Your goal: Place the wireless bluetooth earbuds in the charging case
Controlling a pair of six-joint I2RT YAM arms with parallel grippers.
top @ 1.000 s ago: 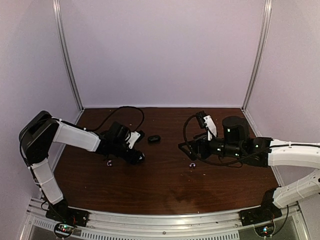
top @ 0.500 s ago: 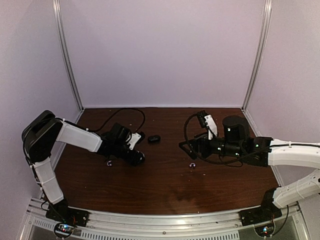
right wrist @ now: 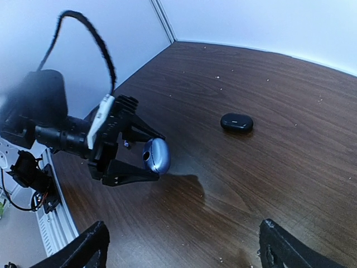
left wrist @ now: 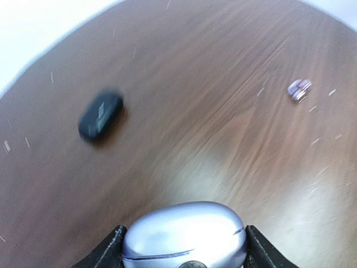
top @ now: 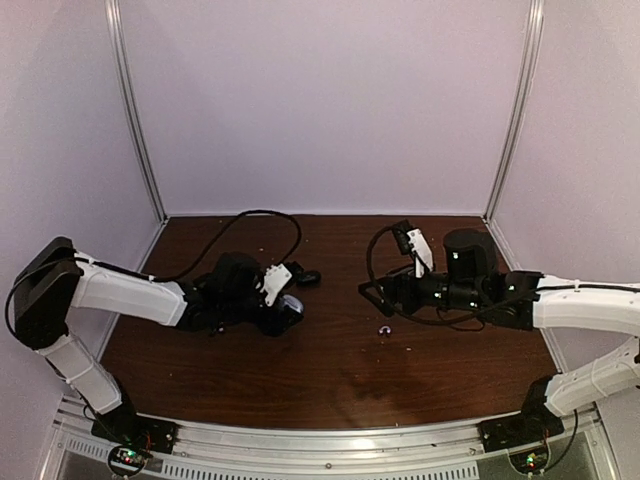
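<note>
my left gripper [top: 286,308] is pinching the closed charging case [left wrist: 184,234] by its two sides, lifted above the table [top: 330,380]. my right gripper [right wrist: 184,251] is spread wide and holds nothing. i see one earbud [top: 385,329] lying on the table between the arms, and a small black object [right wrist: 236,122] farther back

Black pod [top: 308,277] just beyond left gripper [top: 289,306]

Top view looks down from behind both bases; wrist views sit low, close above the dark brown wooden table [top: 330,370], all sharing the small black oval pod [top: 308,277]
</note>
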